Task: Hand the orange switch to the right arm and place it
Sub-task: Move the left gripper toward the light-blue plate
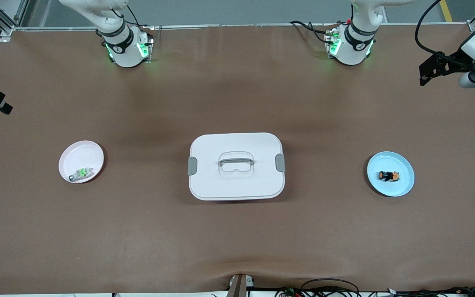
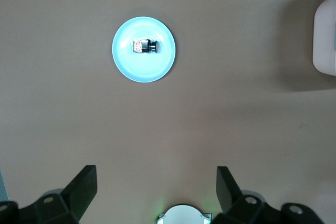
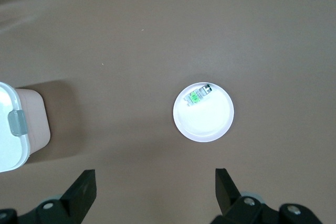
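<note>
The orange switch [image 1: 389, 176], a tiny black stub with an orange end, lies on its side on a light blue plate [image 1: 400, 163] toward the left arm's end of the table. In the left wrist view the switch [image 2: 145, 46] lies on that plate [image 2: 143, 71], seen from high above. My left gripper [image 2: 156, 174] is open and empty, high over bare table between its base and the plate. My right gripper [image 3: 156, 177] is open and empty, high over the table near the pale plate.
A white lidded box [image 1: 254, 142] with grey latches stands mid-table; it also shows in the left wrist view [image 2: 326, 35] and the right wrist view [image 3: 16, 129]. A pale plate [image 1: 81, 154] toward the right arm's end holds a small grey part with a green top [image 1: 81, 173].
</note>
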Controlling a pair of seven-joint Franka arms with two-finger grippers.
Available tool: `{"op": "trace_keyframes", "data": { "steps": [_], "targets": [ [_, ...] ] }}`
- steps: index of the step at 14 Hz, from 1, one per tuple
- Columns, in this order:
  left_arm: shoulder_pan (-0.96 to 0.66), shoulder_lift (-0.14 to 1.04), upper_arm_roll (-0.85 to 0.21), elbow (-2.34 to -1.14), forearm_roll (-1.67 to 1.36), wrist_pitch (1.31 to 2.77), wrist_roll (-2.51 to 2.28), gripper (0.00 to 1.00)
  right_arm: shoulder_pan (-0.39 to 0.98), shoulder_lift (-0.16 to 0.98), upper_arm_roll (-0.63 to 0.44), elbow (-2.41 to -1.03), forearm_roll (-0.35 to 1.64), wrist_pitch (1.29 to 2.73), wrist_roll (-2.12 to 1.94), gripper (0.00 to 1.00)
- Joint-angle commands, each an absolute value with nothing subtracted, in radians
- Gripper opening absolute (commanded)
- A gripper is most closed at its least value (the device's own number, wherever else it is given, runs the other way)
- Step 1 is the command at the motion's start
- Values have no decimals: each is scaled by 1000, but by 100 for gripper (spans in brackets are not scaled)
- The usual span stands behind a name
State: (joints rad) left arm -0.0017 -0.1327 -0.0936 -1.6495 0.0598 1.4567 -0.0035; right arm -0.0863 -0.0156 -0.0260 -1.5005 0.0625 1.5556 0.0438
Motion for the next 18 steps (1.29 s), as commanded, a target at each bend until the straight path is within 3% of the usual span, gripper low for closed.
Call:
{"op": "trace_keyframes", "data": {
  "steps": [1, 6, 12, 18],
  "targets": [
    [3, -123, -100, -1629, 66, 1453, -3, 100, -100, -12, -18, -1491, 51, 1549, 32, 100],
    [2, -39, -100, -1548, 75, 1451, -6, 100, -97, -12, -18, -1491, 51, 1549, 34, 100],
    [-20, 28, -104, -1634, 75, 1560, -26, 100, -92, -8, -18, -1491, 52, 1551, 34, 100],
    [-12, 77, -104, -1788, 81, 1822, -23, 100, -98, -8, -18, -1489, 52, 1551, 34, 100]
  ]
}}
